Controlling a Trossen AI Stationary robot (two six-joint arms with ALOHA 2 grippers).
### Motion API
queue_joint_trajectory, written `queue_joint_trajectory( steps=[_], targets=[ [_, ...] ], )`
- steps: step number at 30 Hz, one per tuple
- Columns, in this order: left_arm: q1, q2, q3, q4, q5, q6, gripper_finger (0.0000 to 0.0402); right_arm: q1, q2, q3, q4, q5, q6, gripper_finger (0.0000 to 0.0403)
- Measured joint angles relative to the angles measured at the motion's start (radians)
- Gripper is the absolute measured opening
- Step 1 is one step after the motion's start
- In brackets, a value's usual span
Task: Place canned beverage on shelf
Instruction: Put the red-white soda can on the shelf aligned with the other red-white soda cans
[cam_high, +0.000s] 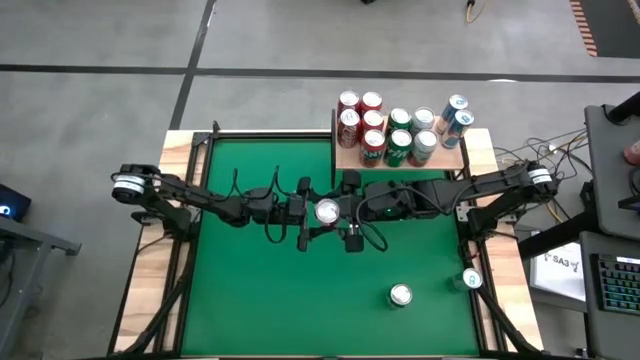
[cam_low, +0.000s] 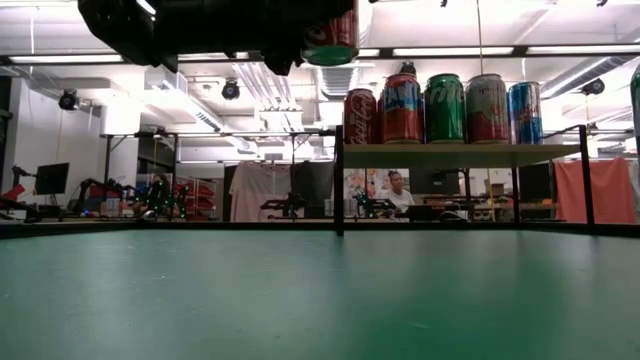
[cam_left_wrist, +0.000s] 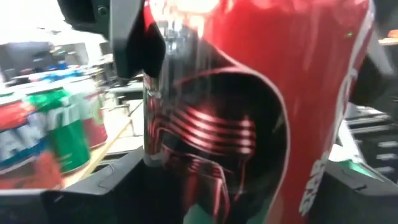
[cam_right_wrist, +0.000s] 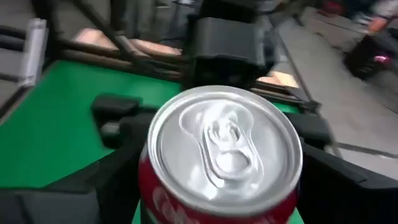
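Mid-air handover step: a red can (cam_high: 327, 211) hangs above the green table (cam_high: 250, 290), upright, well clear of the felt in the low view, with both arms meeting at it near the table's middle. Left gripper (cam_high: 308, 212) and right gripper (cam_high: 348, 212) sit on opposite sides of the can; each wrist view shows that arm's dark fingers flanking the can close up, jaws spread about can-wide. Which gripper actually bears the weight, cannot tell. The shelf (cam_high: 350, 157) stands at the table's far edge, just beyond the right arm, already loaded with red, green and blue cans; its near-left corner looks bare. Two more cans (cam_high: 400, 295) wait on the table near the right edge. Next, judging from this: one gripper must let go cleanly, the other carry the can to that open spot and lower it upright without knocking neighbours.
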Motion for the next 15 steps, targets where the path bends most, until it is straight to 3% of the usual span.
queue_joint_trajectory(
  steps=[4, 10, 15],
  targets=[
    [0.003, 0.0, -0.004, -0.025, -0.136, -0.003, 0.0287, -0.002, -0.005, 0.019, 0.008, 0.058, 0.031, 0.0353],
    [0.0, -0.006, -0.014, -0.067, -0.401, 0.05, 0.0287, 0.003, -0.006, 0.119, -0.126, 0.088, 0.083, 0.036],
    [0.0, -0.006, -0.023, -0.07, -0.465, 0.07, 0.0287, 0.009, -0.003, 0.201, -0.272, 0.155, 0.144, 0.0362]
  ],
)
